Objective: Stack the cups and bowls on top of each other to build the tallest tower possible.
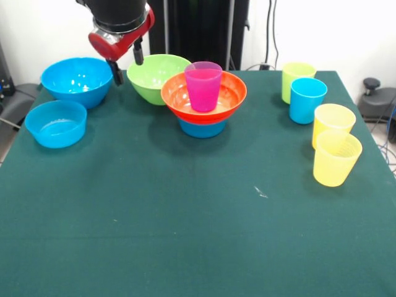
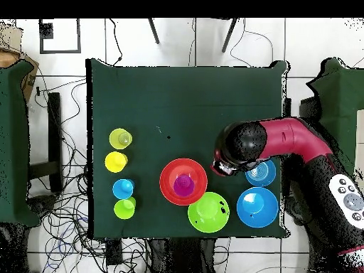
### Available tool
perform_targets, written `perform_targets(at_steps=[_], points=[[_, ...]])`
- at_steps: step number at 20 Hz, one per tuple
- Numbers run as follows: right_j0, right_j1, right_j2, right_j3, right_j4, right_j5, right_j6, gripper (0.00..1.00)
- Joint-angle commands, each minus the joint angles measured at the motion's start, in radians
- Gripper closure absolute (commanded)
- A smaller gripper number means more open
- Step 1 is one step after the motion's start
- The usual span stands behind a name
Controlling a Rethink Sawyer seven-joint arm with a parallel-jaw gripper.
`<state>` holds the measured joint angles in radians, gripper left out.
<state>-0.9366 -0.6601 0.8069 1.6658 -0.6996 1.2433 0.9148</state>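
- At the far left of the front view, a small blue bowl (image 1: 55,124) is sitting close to the left edge of the green table (image 1: 185,235), mouth up and empty.
- Just behind it the large blue bowl (image 1: 77,80) is resting, also upright.
- The gripper (image 1: 125,65) is hanging between this large bowl and the lime green bowl (image 1: 156,77); its two dark fingers (image 1: 138,52) are standing apart with nothing between them.
- The gripper seems raised above the cloth and is touching no bowl, as far as I can tell.
- The tower (image 1: 204,102) is standing near the middle of the far side: a blue bowl (image 1: 202,129) as base, the wide orange bowl (image 1: 204,98) on it, and the purple cup (image 1: 203,85) upright inside the orange bowl.
- The lime green bowl is just beside the tower, perhaps touching the orange rim.
- To the right, well apart, the lime green cup (image 1: 296,79), the blue cup (image 1: 307,99) and two yellow cups (image 1: 335,151) are waiting in a close group near the right edge.
- I judge that the tower is only begun and the arm is choosing its next piece, probably one of the bowls beside it.
- The next move is asking for a grasp on one rim, then a lift high enough to pass over the purple cup.
- The space around the gripper is narrow, with bowls on both sides, so a careless descent could be pushing one.
- The whole near half of the table is giving free room for moving.
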Motion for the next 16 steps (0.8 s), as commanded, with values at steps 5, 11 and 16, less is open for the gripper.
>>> perform_targets(at_steps=[5,11,16], points=[[0.030,0.051,-0.021,-0.002,-0.102,0.044,-0.250,0.00],[0.029,0.071,-0.033,-0.014,-0.121,0.049,-0.255,0.00],[0.031,0.077,-0.045,-0.019,-0.128,0.059,-0.244,0.00]])
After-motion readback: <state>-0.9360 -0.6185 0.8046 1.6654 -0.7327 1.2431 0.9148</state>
